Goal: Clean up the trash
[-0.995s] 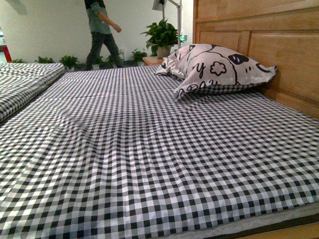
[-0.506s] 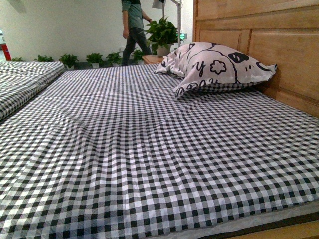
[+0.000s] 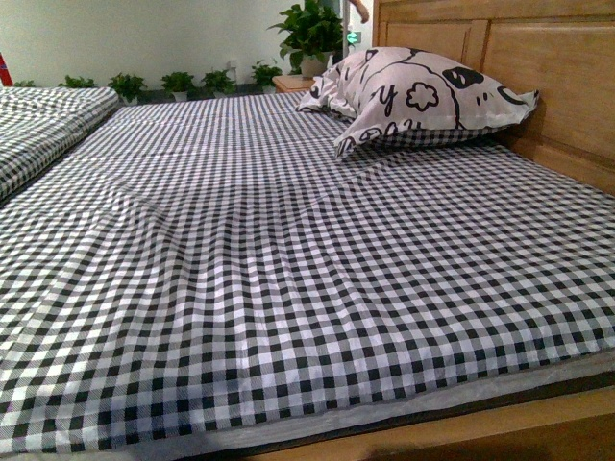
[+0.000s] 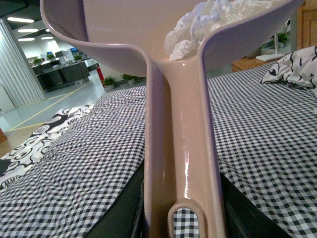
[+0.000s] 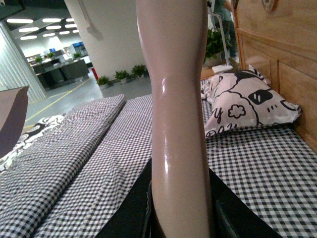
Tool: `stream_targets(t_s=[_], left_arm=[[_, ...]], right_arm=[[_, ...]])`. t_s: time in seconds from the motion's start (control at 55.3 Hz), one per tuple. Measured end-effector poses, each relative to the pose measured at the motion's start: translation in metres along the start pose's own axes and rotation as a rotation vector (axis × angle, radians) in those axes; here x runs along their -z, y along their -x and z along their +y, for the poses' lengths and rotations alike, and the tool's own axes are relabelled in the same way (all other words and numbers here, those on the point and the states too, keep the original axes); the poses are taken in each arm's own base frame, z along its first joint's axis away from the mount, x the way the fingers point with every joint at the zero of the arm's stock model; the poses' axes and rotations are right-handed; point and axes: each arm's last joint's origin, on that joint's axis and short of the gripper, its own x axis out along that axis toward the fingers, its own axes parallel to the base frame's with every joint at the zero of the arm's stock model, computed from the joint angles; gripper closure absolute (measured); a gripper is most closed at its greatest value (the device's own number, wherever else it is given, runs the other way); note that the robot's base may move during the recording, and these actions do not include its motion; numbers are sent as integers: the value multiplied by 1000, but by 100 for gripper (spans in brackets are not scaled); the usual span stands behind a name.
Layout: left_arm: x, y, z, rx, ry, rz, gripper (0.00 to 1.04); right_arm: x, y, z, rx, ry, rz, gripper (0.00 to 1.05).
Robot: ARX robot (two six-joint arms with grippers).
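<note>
So the crumpled white wad of tissue paper [image 4: 210,22] is already sitting in the scoop of the pinkish-beige plastic dustpan [image 4: 181,148], tucked right where the scoop narrows into the handle. The left wrist view looks straight up that handle, so the left gripper is clamped on its lower end, and the black fingers themselves are visible on both sides, closed in on it. Same story on the right: a glossy pinkish-beige plastic handle [image 5: 179,124] rises right in front of the camera, probably a brush or similar, and the right gripper's fingers are closed in on it too.

From the front, the black-and-white checked bedsheet [image 3: 288,288] looks free of trash, with just the cartoon-print pillow [image 3: 423,96] at the far right by the wooden headboard [image 3: 557,86]. Neither arm shows there.

Handling-wise, the tissue looks super light and soft, no real weight to pin it down. The pan is smooth and slippery, so any tilt or quick swing could let the wad slide or blow out. Best bet seems to be carrying by the stiff handle, scoop level, moving slowly.
</note>
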Motion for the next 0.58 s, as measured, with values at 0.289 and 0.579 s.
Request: stream_targets(t_s=[0.289,0.579], left_arm=[[0,0,0,0,0,0,78],[0,0,0,0,0,0,78]], right_arm=[[0,0,0,-2,2,1,84],[0,0,0,-2,2,1,84]])
